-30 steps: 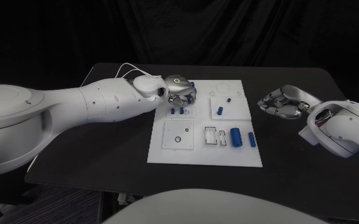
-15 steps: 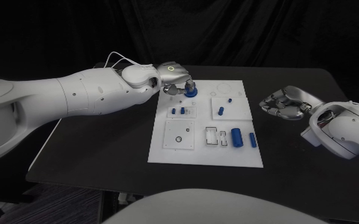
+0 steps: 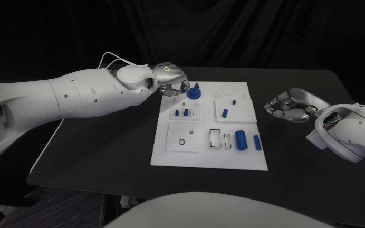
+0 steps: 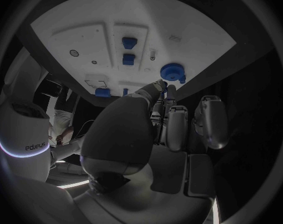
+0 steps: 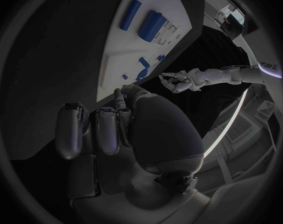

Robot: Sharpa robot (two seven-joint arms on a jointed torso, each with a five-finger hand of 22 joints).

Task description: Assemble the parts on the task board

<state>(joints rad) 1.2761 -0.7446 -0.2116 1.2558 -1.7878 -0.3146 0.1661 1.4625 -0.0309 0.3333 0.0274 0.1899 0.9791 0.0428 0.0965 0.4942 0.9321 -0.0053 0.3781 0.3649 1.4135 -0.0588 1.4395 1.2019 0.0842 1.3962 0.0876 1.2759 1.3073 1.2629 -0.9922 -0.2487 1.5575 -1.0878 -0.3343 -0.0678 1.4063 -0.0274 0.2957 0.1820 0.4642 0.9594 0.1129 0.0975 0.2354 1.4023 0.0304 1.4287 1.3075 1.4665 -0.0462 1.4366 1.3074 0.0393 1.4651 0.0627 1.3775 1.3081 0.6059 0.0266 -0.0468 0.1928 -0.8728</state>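
The white task board (image 3: 209,157) lies mid-table. A round blue part (image 3: 194,92) stands on its far left corner; it is also in the left wrist view (image 4: 173,73). My left hand (image 3: 173,83) hovers just left of it, fingers pinching a small blue piece, with one fingertip (image 4: 157,86) close to the part. My right hand (image 3: 289,105) hangs off the board's right side, fingers curled in on nothing. Two small blue pegs (image 3: 180,113) stand in a left plate. A blue piece (image 3: 224,113) lies further right, and two blue cylinders (image 3: 239,139) lie nearer me.
White slotted blocks (image 3: 215,138) sit beside the cylinders, and a small ring (image 3: 181,142) lies on the near left plate. Black table (image 3: 99,138) surrounds the board. The right wrist view shows the board (image 5: 126,55) with the cylinders (image 5: 150,25) and my left hand (image 5: 176,80) beyond.
My left hand has drawn back to the left and up from the round blue part, which now stands free on the board. The right hand has barely moved.
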